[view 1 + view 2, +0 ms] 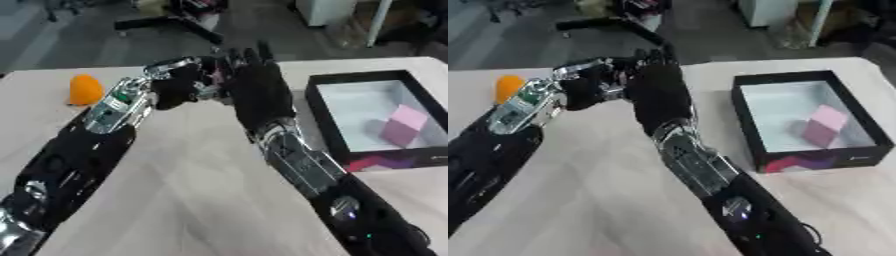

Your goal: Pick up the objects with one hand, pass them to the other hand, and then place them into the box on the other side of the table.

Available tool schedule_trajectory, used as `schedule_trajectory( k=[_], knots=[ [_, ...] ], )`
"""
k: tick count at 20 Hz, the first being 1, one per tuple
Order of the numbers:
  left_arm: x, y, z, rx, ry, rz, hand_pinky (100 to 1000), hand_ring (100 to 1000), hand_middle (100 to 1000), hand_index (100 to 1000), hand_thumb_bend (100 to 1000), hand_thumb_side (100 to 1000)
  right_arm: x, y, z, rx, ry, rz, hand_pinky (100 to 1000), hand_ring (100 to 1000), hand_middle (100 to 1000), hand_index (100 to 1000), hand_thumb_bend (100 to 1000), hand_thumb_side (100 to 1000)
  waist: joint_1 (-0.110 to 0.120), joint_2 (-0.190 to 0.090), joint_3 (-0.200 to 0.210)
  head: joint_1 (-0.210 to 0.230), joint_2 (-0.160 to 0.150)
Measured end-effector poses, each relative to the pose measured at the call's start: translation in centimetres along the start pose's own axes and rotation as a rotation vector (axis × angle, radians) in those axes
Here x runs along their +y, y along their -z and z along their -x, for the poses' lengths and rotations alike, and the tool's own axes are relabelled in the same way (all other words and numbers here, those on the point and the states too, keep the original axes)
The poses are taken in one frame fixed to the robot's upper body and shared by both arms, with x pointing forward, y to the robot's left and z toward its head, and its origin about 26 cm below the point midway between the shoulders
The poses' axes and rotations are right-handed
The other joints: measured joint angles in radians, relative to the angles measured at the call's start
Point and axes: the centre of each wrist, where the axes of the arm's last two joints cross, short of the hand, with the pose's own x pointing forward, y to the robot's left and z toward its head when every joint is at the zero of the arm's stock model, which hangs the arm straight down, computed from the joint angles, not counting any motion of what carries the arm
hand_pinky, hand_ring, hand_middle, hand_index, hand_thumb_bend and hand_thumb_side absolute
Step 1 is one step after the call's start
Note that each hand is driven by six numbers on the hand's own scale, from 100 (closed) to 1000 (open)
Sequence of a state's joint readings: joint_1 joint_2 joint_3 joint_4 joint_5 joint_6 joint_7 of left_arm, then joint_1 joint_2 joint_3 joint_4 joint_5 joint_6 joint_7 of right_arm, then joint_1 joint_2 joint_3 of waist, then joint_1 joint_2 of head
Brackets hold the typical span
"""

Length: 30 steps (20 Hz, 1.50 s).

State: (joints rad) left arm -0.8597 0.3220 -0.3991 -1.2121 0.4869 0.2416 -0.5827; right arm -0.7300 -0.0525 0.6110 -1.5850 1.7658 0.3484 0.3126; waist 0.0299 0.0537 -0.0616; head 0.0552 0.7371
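Tabletop: pink block (403, 125) tilted in box (320, 107)

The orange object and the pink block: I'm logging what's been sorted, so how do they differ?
The orange object is rounded and sits on the bare table at the robot's left; the pink block is flat-faced with corners and lies tilted inside the black box at the right. So the orange object is not yet boxed, while the pink block is. Neither is touched by a hand.
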Motion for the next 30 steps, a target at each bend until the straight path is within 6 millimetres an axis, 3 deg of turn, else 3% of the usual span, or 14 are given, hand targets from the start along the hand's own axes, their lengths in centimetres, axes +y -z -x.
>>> schedule_trajectory(
  k=[7, 11, 14, 15, 16, 18, 19, 20, 21, 22, 23, 25, 26, 30],
  knots=[
    [0.0, 0.1, -0.2, -0.004, 0.003, 0.004, 723, 525, 470, 589, 307, 156, 0.7, -0.1, -0.2, 0.045, 0.044, 0.070, 753, 688, 630, 541, 100, 166, 0.000, 0.000, 0.000, -0.005, 0.000],
    [0.1, 0.1, -0.2, -0.007, 0.008, 0.010, 746, 537, 484, 613, 367, 185, 0.9, -0.1, -0.3, 0.058, 0.067, 0.101, 730, 681, 622, 517, 100, 184, 0.000, 0.000, -0.002, -0.012, 0.000],
    [0.2, 0.0, -0.2, -0.005, 0.015, 0.022, 760, 556, 504, 638, 462, 265, 0.9, -0.1, -0.3, 0.062, 0.081, 0.117, 727, 680, 621, 501, 100, 164, 0.000, 0.000, -0.006, -0.017, -0.001],
    [0.3, -0.1, -0.1, -0.003, 0.019, 0.028, 769, 568, 516, 653, 540, 328, 0.9, -0.2, -0.3, 0.061, 0.084, 0.119, 722, 679, 620, 496, 100, 163, 0.000, 0.000, -0.006, -0.018, -0.001],
    [0.4, -0.2, -0.1, -0.001, 0.025, 0.036, 770, 570, 518, 656, 549, 334, 0.9, -0.2, -0.3, 0.059, 0.088, 0.121, 721, 679, 620, 496, 100, 163, 0.000, 0.000, -0.006, -0.019, -0.001],
    [0.6, -0.3, -0.1, 0.000, 0.034, 0.051, 783, 595, 545, 683, 705, 414, 0.9, -0.2, -0.3, 0.055, 0.090, 0.124, 729, 681, 621, 492, 100, 145, 0.000, 0.000, -0.007, -0.020, -0.001],
    [0.7, -0.3, 0.0, 0.000, 0.041, 0.060, 794, 618, 573, 713, 832, 449, 0.9, -0.2, -0.3, 0.054, 0.091, 0.125, 728, 682, 623, 491, 100, 139, -0.001, 0.000, -0.007, -0.020, -0.001],
    [0.8, -0.4, -0.1, -0.002, 0.049, 0.069, 796, 622, 578, 718, 853, 452, 0.9, -0.2, -0.4, 0.053, 0.091, 0.125, 729, 682, 623, 490, 100, 138, -0.001, 0.000, -0.007, -0.020, -0.001],
    [1.0, -0.5, 0.0, -0.005, 0.057, 0.079, 816, 660, 618, 760, 965, 474, 0.9, -0.2, -0.4, 0.052, 0.091, 0.125, 727, 682, 623, 489, 100, 133, -0.001, -0.001, -0.007, -0.020, -0.002],
    [1.1, -0.6, 0.0, -0.012, 0.067, 0.091, 823, 673, 630, 775, 1000, 488, 0.8, -0.2, -0.4, 0.052, 0.092, 0.126, 730, 683, 624, 489, 100, 130, -0.002, -0.002, -0.008, -0.020, -0.002],
    [1.2, -0.7, 0.1, -0.021, 0.078, 0.105, 842, 711, 675, 815, 1000, 556, 0.7, -0.2, -0.3, 0.051, 0.094, 0.129, 736, 684, 625, 488, 100, 120, -0.002, -0.003, -0.009, -0.020, -0.002],
    [1.5, -0.9, 0.2, -0.038, 0.098, 0.128, 844, 715, 680, 819, 1000, 563, 0.6, -0.3, -0.3, 0.050, 0.097, 0.128, 734, 684, 625, 488, 100, 119, -0.005, -0.003, -0.012, -0.021, -0.004],
    [1.6, -1.0, 0.3, -0.045, 0.108, 0.137, 866, 763, 745, 864, 1000, 596, 0.6, -0.4, -0.2, 0.049, 0.099, 0.125, 725, 683, 624, 487, 100, 108, -0.007, -0.003, -0.012, -0.021, -0.005],
    [2.4, -1.4, 0.4, -0.073, 0.162, 0.144, 897, 817, 820, 912, 1000, 641, 0.1, -0.4, 0.2, 0.056, 0.099, 0.131, 718, 683, 623, 486, 100, 100, -0.007, -0.004, -0.015, -0.023, -0.010]
  ],
)
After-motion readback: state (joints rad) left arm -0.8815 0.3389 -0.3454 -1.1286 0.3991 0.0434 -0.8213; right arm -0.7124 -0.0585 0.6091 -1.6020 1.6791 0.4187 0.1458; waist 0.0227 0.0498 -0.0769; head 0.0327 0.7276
